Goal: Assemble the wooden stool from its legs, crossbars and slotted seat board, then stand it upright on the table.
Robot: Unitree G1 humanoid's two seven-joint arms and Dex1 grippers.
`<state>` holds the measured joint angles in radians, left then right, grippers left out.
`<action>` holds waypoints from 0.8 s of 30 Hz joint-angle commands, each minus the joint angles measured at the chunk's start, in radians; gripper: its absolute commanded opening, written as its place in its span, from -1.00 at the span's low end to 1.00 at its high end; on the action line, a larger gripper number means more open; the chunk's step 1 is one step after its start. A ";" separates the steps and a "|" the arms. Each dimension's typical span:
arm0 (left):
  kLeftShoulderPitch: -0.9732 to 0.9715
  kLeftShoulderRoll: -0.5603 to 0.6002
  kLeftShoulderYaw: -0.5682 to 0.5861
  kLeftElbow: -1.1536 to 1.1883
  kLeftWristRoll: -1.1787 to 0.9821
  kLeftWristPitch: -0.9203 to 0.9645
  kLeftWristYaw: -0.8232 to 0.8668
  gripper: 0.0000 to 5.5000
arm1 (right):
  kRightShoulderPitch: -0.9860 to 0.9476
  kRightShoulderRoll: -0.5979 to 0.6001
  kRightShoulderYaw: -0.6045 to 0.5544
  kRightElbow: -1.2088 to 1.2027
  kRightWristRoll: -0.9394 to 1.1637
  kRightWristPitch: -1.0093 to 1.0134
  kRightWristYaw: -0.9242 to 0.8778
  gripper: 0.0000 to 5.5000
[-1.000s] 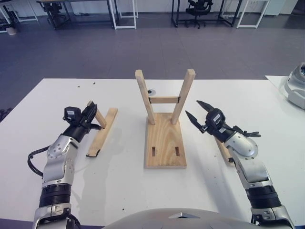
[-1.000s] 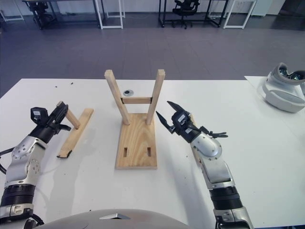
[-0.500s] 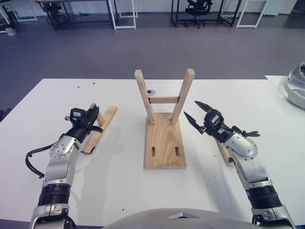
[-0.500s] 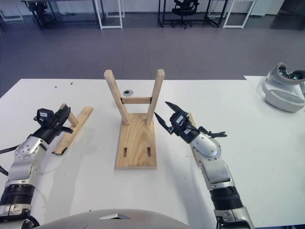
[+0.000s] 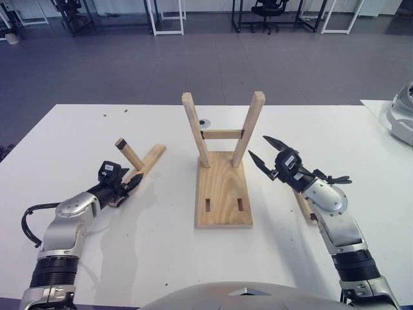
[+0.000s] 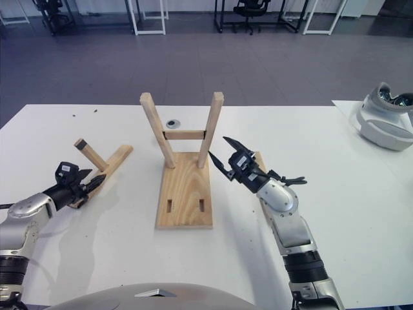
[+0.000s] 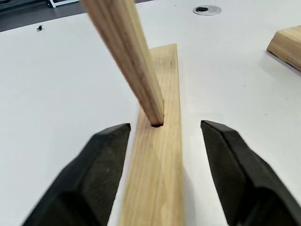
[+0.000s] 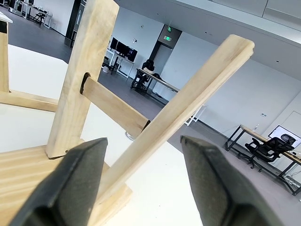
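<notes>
Left of centre in the head view, the left gripper point(image 7: 162, 132) straddled the loose leg point(image 5: 145, 165), jaws apart, apparently not touching it. Closing squarely near the crossbar point(image 5: 129, 153) should stop it twisting. At right, the right gripper point(image 5: 258, 146) hovered with jaws apart beside the seat board point(image 5: 223, 194).

I seem to be working in an open lab or office hall. A wide grey floor point(image 5: 129, 58) stretches behind my white table point(image 5: 361, 129), with metal-framed desks point(image 5: 169, 32) and a black swivel chair point(image 5: 268, 8) lined up along the far side.
</notes>
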<state>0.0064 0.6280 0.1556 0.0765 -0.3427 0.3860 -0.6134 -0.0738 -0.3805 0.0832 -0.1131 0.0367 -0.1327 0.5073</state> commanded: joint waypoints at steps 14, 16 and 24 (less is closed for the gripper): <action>-0.040 0.095 -0.086 0.143 0.129 -0.053 -0.141 -0.25 | -0.026 0.013 -0.003 0.025 0.004 0.015 -0.009 0.05; -0.053 0.094 -0.056 0.188 0.141 -0.113 -0.118 -0.25 | -0.059 0.017 -0.045 0.028 0.052 0.060 -0.017 0.05; -0.196 -0.007 0.195 -0.096 -0.152 -0.361 -0.095 -0.26 | -0.438 0.096 -0.265 -0.168 0.786 0.599 -0.102 0.05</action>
<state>-0.1689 0.6613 0.3983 0.1295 -0.4670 0.0275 -0.6958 -0.3991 -0.3357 -0.1623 -0.2272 0.6587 0.3534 0.4664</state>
